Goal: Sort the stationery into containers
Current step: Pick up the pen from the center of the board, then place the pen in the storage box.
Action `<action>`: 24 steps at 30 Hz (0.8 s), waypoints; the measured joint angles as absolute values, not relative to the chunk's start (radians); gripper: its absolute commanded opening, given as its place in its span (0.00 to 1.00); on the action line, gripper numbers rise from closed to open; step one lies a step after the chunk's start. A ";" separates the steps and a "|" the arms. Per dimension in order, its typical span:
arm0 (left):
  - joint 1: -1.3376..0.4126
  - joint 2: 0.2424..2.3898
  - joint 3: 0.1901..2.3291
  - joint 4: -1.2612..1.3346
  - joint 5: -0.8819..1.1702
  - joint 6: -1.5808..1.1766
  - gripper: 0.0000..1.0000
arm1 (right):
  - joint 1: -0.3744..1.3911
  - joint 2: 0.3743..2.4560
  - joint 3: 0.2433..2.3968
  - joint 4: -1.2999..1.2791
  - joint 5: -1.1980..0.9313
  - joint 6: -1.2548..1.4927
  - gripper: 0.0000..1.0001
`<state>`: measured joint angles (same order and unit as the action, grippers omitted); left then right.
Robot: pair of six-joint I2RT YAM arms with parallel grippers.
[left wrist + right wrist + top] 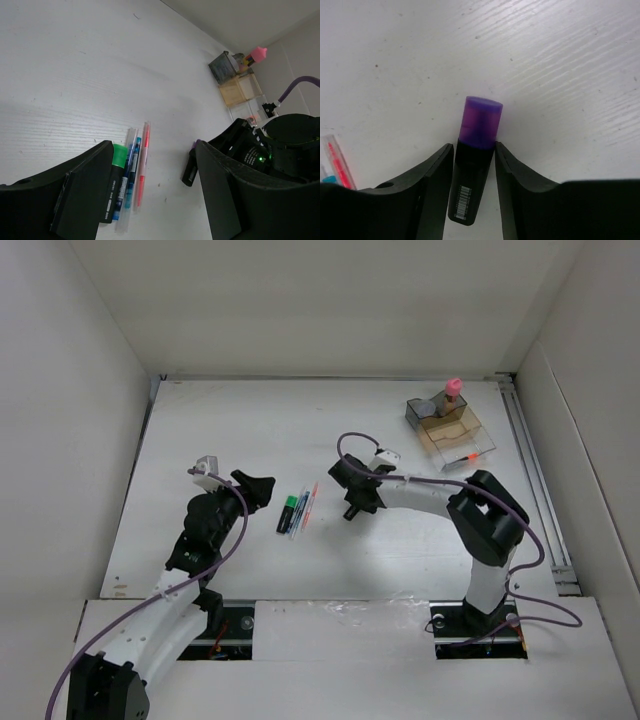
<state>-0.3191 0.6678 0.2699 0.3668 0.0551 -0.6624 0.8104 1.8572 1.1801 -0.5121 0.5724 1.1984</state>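
Left gripper (pixel 258 488) (pixel 154 150): nearest item, left of centre on the white table (pixel 250 420); jaws spread wide, nothing between them, pointed toward the loose stationery. Green-and-black highlighter (pixel 286 514) (pixel 114 180): black barrel with white print, bright green cap, lying flat just right of the left gripper. Blue pen (pixel 298 510) (pixel 131 175): thin, clear-bodied, blue inside, lying alongside the highlighter and touching or nearly touching it. Orange pen (pixel 309 502) (pixel 142 170): thin, clear-bodied, orange-red inside, outermost of the three on the right, roughly parallel to the others. Right gripper (pixel 352 502) (pixel 472 150): just right of the pens, near the table's centre; fingers drawn in against both sides of one item, with no gap visible in the wrist view. Purple-and-black marker (pixel 351 512) (pixel 472 175) (pixel 190 172): short, stubby, black barrel with a barcode label, translucent purple cap protruding past the fingertips, held between the right gripper's fingers just above or on the table. Clear plastic organizer (pixel 450 430) (pixel 240 87): far right of the table, well apart from both grippers; smoky-grey tall compartment at the back, amber-tinted shallower compartments in front. Glue stick (pixel 452 392) (pixel 256 54): peach body, pink cap, standing upright in the back part of the organizer.
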 measured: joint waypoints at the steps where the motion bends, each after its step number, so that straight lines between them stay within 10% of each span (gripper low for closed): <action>1: -0.319 0.666 0.270 0.367 0.055 -0.662 0.64 | 0.805 1.851 1.172 -0.516 0.572 1.195 0.45; 10: -0.319 0.665 0.270 0.366 0.056 -0.662 0.64 | 0.764 1.845 1.160 -0.472 0.525 1.180 0.16; 24: -0.319 0.672 0.270 0.368 0.066 -0.664 0.64 | 0.597 1.575 1.104 -0.437 0.512 1.155 0.15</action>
